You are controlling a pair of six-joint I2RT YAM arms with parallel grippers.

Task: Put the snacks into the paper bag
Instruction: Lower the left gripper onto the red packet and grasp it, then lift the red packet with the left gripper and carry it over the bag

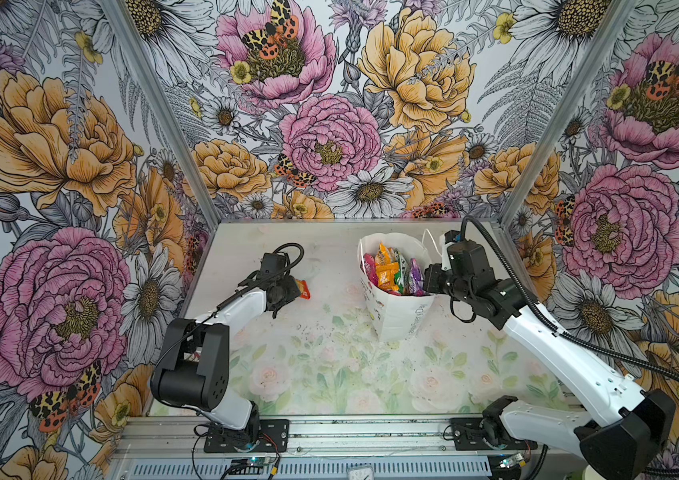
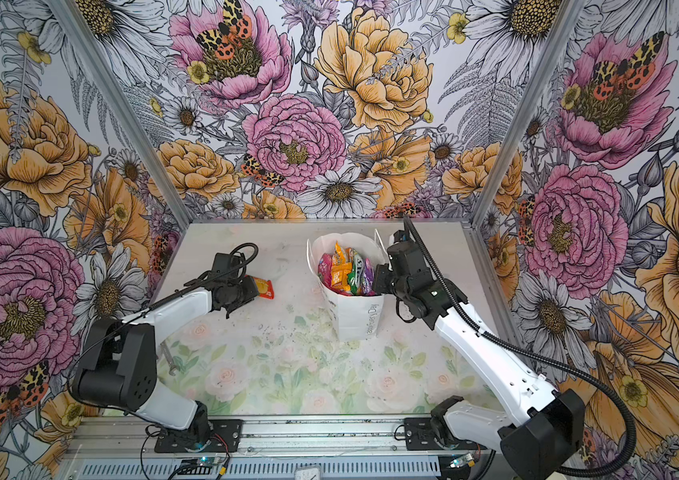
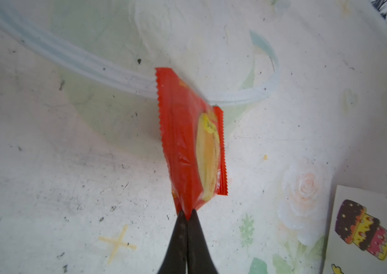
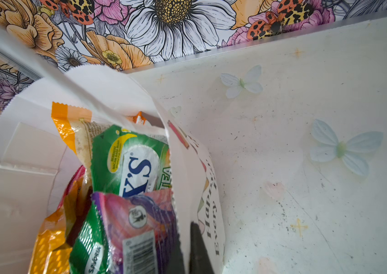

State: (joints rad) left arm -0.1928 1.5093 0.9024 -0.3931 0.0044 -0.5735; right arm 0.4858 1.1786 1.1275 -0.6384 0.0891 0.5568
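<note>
The left gripper (image 3: 187, 214) was pinched tight on the sealed corner of a red-orange packet with a yellow circle (image 3: 187, 142); its two black fingers met with only the foil between them. In the left wrist view the packet stood out from the fingertips above the table (image 3: 45, 166), with the curved rim of a clear plastic container (image 3: 81, 59) beyond it. In both top views this packet (image 1: 303, 289) (image 2: 265, 288) showed just past the left gripper (image 1: 292, 286), well apart from the paper bag (image 1: 396, 316).

The right gripper (image 4: 186, 234) was closed on the bag's near wall at the rim, one finger inside and one outside beside the grey "Happy Every" lettering. In a top view it (image 1: 429, 280) met the bag on its right side.

The paper bag (image 2: 354, 316) stood upright and open on the flower-printed table (image 1: 329, 365), right of centre toward the back. Inside it were snacks: a green "FOX'S" packet (image 4: 126, 161), a purple packet (image 4: 138, 213), a green "Savoria" packet (image 4: 88, 244), an orange-and-white packet (image 4: 71, 123) and a golden-orange one (image 4: 50, 242). From above, a pink packet (image 1: 369, 264) lay at the left of the pile.
</note>
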